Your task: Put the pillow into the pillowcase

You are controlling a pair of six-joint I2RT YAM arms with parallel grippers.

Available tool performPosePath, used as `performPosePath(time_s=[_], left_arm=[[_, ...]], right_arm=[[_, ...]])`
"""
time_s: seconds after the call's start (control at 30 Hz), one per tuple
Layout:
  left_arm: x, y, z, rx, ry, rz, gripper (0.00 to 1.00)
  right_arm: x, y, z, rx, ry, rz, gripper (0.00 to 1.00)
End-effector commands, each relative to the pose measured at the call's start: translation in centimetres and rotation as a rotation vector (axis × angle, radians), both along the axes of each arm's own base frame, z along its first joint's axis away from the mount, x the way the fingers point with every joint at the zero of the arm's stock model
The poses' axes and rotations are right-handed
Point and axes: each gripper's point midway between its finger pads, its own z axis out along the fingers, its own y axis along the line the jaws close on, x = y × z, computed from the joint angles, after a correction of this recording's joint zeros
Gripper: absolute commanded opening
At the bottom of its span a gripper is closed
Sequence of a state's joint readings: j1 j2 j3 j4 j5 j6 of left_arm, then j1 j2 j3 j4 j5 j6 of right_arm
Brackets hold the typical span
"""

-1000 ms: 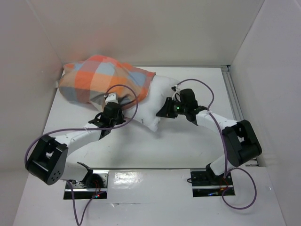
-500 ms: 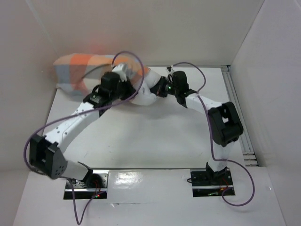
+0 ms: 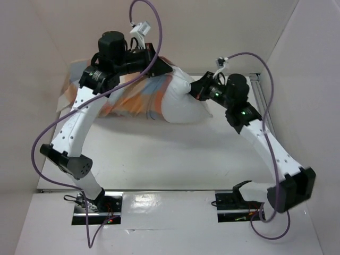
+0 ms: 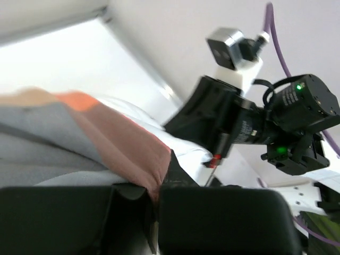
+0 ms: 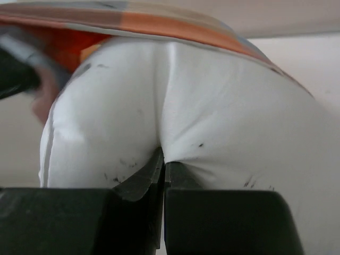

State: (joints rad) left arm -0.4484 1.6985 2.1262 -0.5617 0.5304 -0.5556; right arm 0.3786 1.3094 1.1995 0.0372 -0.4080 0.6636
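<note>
The white pillow (image 3: 180,103) hangs lifted above the table, its left part inside the checked pillowcase (image 3: 133,98). My left gripper (image 3: 159,68) is shut on the pillowcase's upper edge; the left wrist view shows orange and grey cloth (image 4: 127,149) pinched between the jaws. My right gripper (image 3: 194,89) is shut on the pillow's bare right end; the right wrist view shows white fabric (image 5: 212,117) pinched at the fingertips (image 5: 154,170), with the pillowcase rim (image 5: 159,24) over the pillow's top.
White walls close in the table (image 3: 175,154) at back, left and right. A metal rail (image 3: 263,101) runs along the right edge. Purple cables (image 3: 143,21) loop above both arms. The arm bases (image 3: 234,204) sit at the near edge.
Both arms have risen and lifted pillow and pillowcase off the table. The left gripper moved up and right with the pillowcase edge; the right gripper moved mainly up, holding the pillow's end.
</note>
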Motion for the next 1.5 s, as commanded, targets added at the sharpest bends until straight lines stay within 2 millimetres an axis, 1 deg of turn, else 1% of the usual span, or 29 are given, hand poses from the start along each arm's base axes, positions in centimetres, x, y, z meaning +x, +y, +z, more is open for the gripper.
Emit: performPosePath(time_s=[0.0,0.07,0.1,0.17,0.2,0.23,0.3,0.33,0.37,0.4,0.5,0.53,0.57,0.6,0.63,0.7,0.73,0.77,0.83,0.87,0.9,0.93,1.0,1.03,1.07,1.1,1.17,1.27,1.47], left_arm=[[-6.3,0.1,10.3,-0.164,-0.270,-0.140,0.00],[-5.5,0.2,10.9,-0.183,-0.291,-0.097,0.00],[-3.1,-0.9,8.9,-0.161,-0.244,-0.087,0.00],[-0.5,-2.4,7.8,-0.171,-0.206,-0.089,0.00],[1.5,-3.0,6.4,-0.159,-0.181,-0.089,0.00],[5.3,-5.0,2.6,-0.139,-0.105,-0.086,0.00],[8.5,-6.6,-2.2,-0.105,-0.010,-0.081,0.00],[10.2,-7.5,-6.2,-0.072,0.062,-0.077,0.30],[10.5,-7.7,-7.6,-0.057,0.096,-0.075,0.30],[11.0,-7.3,-8.6,-0.041,0.105,-0.068,0.53],[9.9,-5.2,-7.8,0.007,0.054,0.005,0.77],[9.5,-4.5,-7.0,0.020,0.022,0.031,0.90],[9.5,-3.3,-7.5,0.071,-0.001,0.078,0.92],[8.8,-2.9,-6.8,0.088,-0.024,0.099,0.93],[7.3,-1.5,-4.5,0.088,-0.074,0.127,0.93],[6.9,0.4,-6.1,0.167,-0.075,0.196,0.88],[5.8,1.7,-5.2,0.178,-0.094,0.230,0.84],[5.2,2.0,-8.5,0.236,-0.046,0.238,0.76],[4.3,3.1,-11.0,0.310,-0.027,0.288,0.71],[2.8,4.0,-13.3,0.354,0.006,0.306,0.69],[2.5,5.2,-14.6,0.403,0.013,0.373,0.69],[1.3,5.2,-15.3,0.415,0.021,0.392,0.69],[-1.6,6.7,-17.5,0.427,0.040,0.442,0.72],[-2.9,6.2,-17.9,0.408,0.038,0.422,0.78],[-3.1,6.2,-17.7,0.362,0.026,0.435,0.79],[-4.5,6.0,-19.3,0.341,0.066,0.422,0.79],[-5.1,5.6,-20.8,0.352,0.088,0.444,0.80],[-4.6,5.9,-23.0,0.399,0.097,0.515,0.80],[-2.5,5.8,-25.4,0.420,0.106,0.601,0.79]], right_arm=[[-5.2,-0.5,-3.1,-0.123,0.093,0.079,0.00],[-6.7,-0.6,-4.7,-0.119,0.160,0.107,0.00],[-7.2,-0.4,-4.9,-0.104,0.173,0.125,0.00],[-8.1,0.1,-6.7,-0.057,0.264,0.156,0.00],[-7.6,0.7,-7.4,-0.032,0.277,0.166,0.00],[-7.0,0.7,-8.1,-0.012,0.305,0.151,0.00],[-4.9,0.3,-10.2,0.034,0.362,0.095,0.00],[-2.8,-1.5,-11.5,0.069,0.413,-0.015,0.00],[-1.5,-2.6,-12.1,0.095,0.427,-0.057,0.00],[0.6,-3.5,-12.7,0.139,0.414,-0.104,0.00],[5.5,-8.4,-14.3,0.212,0.435,-0.268,0.00],[7.3,-9.6,-17.1,0.172,0.495,-0.310,0.05],[8.7,-10.8,-17.8,0.103,0.467,-0.319,0.49],[10.7,-10.7,-15.6,0.070,0.415,-0.308,0.66],[10.6,-10.8,-18.7,0.011,0.517,-0.305,0.71],[11.1,-11.4,-18.4,-0.049,0.483,-0.295,0.87],[10.7,-11.8,-18.2,-0.070,0.482,-0.309,0.93],[10.5,-12.1,-17.8,-0.087,0.472,-0.317,0.98],[9.4,-13.3,-18.5,-0.134,0.482,-0.375,1.00],[8.8,-13.6,-17.0,-0.131,0.445,-0.397,1.00],[7.5,-13.7,-18.0,-0.137,0.467,-0.397,1.00],[6.6,-13.8,-16.4,-0.126,0.427,-0.398,1.00],[4.9,-14.5,-17.2,-0.152,0.442,-0.430,1.00],[4.0,-14.9,-15.9,-0.141,0.408,-0.440,1.00],[3.5,-15.1,-15.8,-0.142,0.401,-0.452,1.00],[2.6,-15.1,-16.5,-0.152,0.409,-0.440,1.00],[1.6,-14.3,-15.8,-0.153,0.373,-0.405,1.00],[0.2,-11.8,-16.7,-0.201,0.346,-0.295,1.00],[-2.5,-6.4,-20.6,-0.262,0.411,-0.092,1.00]])
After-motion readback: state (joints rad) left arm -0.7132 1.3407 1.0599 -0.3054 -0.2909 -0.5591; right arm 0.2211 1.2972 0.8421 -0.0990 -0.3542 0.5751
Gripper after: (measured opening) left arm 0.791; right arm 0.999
